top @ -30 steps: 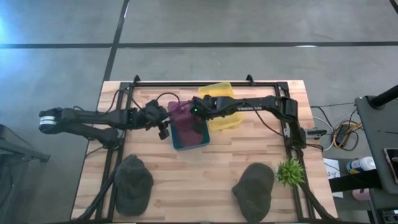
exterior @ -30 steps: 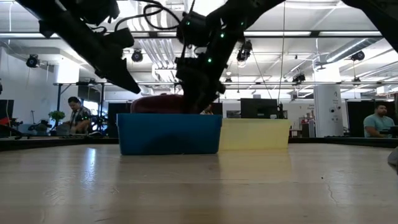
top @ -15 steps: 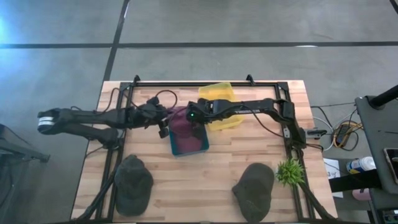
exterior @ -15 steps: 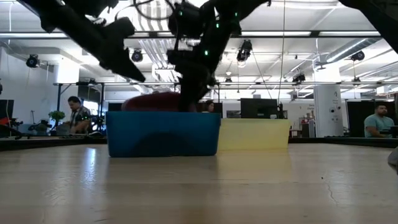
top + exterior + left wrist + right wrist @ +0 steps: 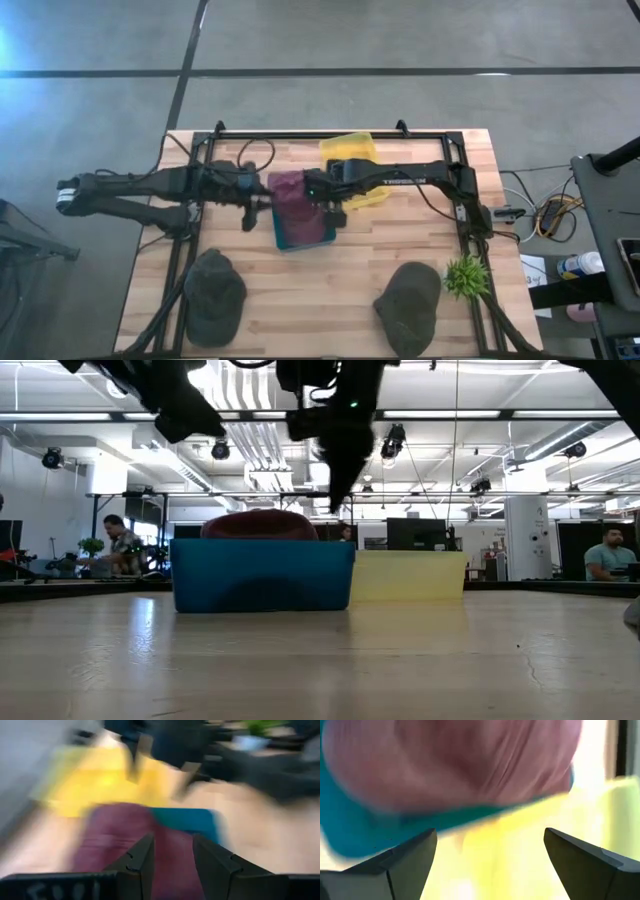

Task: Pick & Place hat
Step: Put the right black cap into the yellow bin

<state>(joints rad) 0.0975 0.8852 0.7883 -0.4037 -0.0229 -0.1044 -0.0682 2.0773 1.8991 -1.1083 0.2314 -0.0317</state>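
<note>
A maroon hat [image 5: 293, 195] lies crown up in a blue bin [image 5: 310, 238] at the table's middle. In the low view its crown [image 5: 258, 524] bulges above the bin's wall [image 5: 262, 575]. My left gripper [image 5: 262, 200] hovers open just left of the bin, up in the air, and points at the hat [image 5: 115, 845]. My right gripper [image 5: 328, 208] hangs wide open above the bin's right side, pointing down over the hat [image 5: 470, 760]. In the low view its tips [image 5: 335, 490] are clear of the hat.
A yellow bin [image 5: 355, 172] stands against the blue bin's far right side. Two dark green hats [image 5: 215, 295] [image 5: 410, 305] lie near the table's front edge. A small green plant [image 5: 465, 275] sits at the front right. A black frame [image 5: 330, 134] runs around the table.
Both grippers have risen clear of the blue bin, and neither has changed its opening. My left one has tipped more level. The bin has slid a little toward the front with the maroon hat resting in it.
</note>
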